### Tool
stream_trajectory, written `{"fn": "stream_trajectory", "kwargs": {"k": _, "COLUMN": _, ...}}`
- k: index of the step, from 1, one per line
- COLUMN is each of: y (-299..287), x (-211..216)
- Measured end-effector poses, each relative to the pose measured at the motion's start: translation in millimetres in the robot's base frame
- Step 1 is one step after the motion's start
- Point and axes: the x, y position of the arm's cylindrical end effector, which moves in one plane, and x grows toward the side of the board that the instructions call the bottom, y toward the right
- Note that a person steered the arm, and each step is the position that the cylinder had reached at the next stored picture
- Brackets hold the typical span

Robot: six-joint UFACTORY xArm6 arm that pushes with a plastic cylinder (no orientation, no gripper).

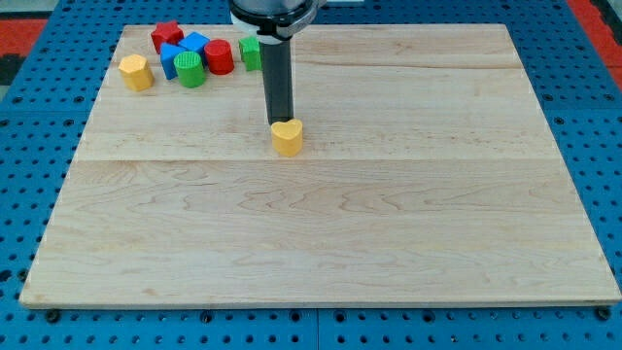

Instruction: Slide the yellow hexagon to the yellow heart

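Currently my tip [280, 122] is sitting just behind the yellow heart [287, 138], gripping nothing, since it is only a bare rod. Well off toward the view's upper left, the yellow hexagon [136, 72] is waiting beside the red, blue and green blocks [199, 55]. I judge that I should be circling round to its far left side, then pushing rightward and slightly down.

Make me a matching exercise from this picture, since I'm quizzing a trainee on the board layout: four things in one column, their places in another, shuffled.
Things:
1. yellow hexagon
2. yellow heart
3. my tip
4. red cylinder

Places:
A. just above the yellow heart, at its top edge
B. inside the cluster at the view's top left
C. near the board's middle, apart from the cluster
D. leftmost block, at the cluster's left edge

Pairs: 1-D, 2-C, 3-A, 4-B
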Motion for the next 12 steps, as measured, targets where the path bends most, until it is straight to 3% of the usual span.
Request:
{"fn": "stream_trajectory", "kwargs": {"k": 1, "y": -23.2, "x": 0.0}}
{"fn": "stream_trajectory", "kwargs": {"k": 3, "y": -234.2, "x": -10.1}}
{"fn": "stream_trajectory", "kwargs": {"k": 4, "y": -258.9, "x": -23.0}}
{"fn": "stream_trajectory", "kwargs": {"k": 5, "y": -259.7, "x": -65.5}}
{"fn": "stream_trajectory", "kwargs": {"k": 8, "y": -209.6, "x": -112.9}}
{"fn": "stream_trajectory", "kwargs": {"k": 10, "y": -60.2, "x": -31.6}}
{"fn": "stream_trajectory", "kwargs": {"k": 11, "y": -143.3, "x": -30.3}}
{"fn": "stream_trajectory", "kwargs": {"k": 12, "y": -173.6, "x": -38.6}}
